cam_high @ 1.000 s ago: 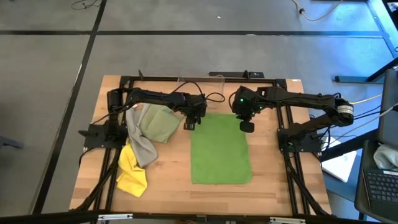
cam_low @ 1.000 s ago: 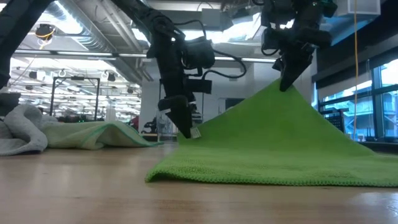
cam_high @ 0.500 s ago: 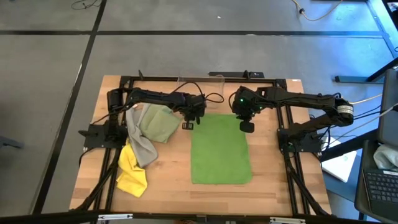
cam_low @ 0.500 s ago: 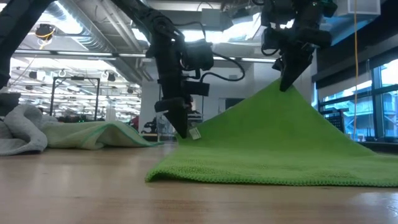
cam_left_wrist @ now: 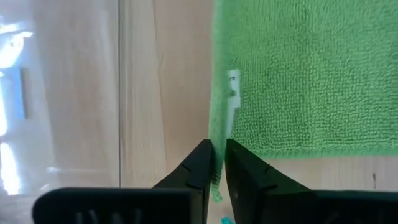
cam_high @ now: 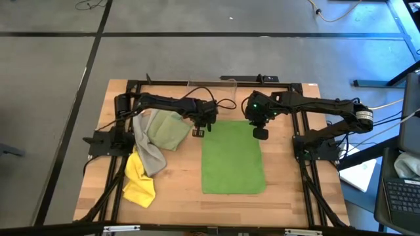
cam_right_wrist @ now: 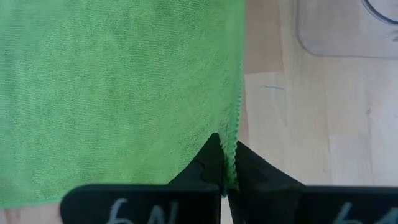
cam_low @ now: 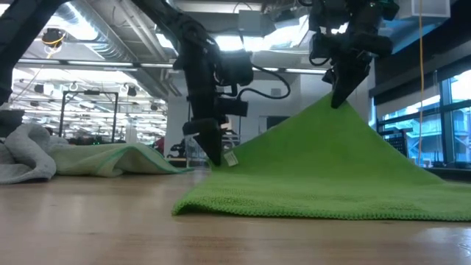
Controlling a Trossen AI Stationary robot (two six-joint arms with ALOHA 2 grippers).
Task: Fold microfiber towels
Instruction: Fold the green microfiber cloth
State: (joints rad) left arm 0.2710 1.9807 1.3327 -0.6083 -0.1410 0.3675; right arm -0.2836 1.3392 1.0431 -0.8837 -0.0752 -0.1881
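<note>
The bright green towel [cam_high: 233, 157] lies spread in the middle of the table, and its far right corner is raised into a peak [cam_low: 335, 110]. My left gripper [cam_high: 198, 132] is shut at the towel's far left corner, low over the table [cam_low: 215, 156]. My right gripper [cam_high: 260, 134] is shut on the far right corner, held higher [cam_low: 338, 99]. The pale sage towel [cam_high: 165, 129], the grey towel [cam_high: 148, 154] and the yellow towel [cam_high: 139, 182] lie crumpled at the table's left. My left gripper pinches the green towel's far edge [cam_left_wrist: 217, 149] between its two fingers, at the far left corner, close to a white tag [cam_left_wrist: 233, 93]. The fingers point down. The corner sits just above the table. My right gripper pinches the towel's far edge [cam_right_wrist: 232, 146] between its two fingers at the far right corner, from above. The corner is lifted clear. The cloth slopes down from it to the table [cam_low: 412, 184].
A clear plastic bin [cam_high: 213, 84] stands at the table's far edge, and its corner shows in the right wrist view [cam_right_wrist: 348, 28]. Bare wood lies near the front edge [cam_high: 216, 206].
My left gripper has shifted a little toward the table's left at the towel's far left corner. My right gripper has kept the far right corner raised.
</note>
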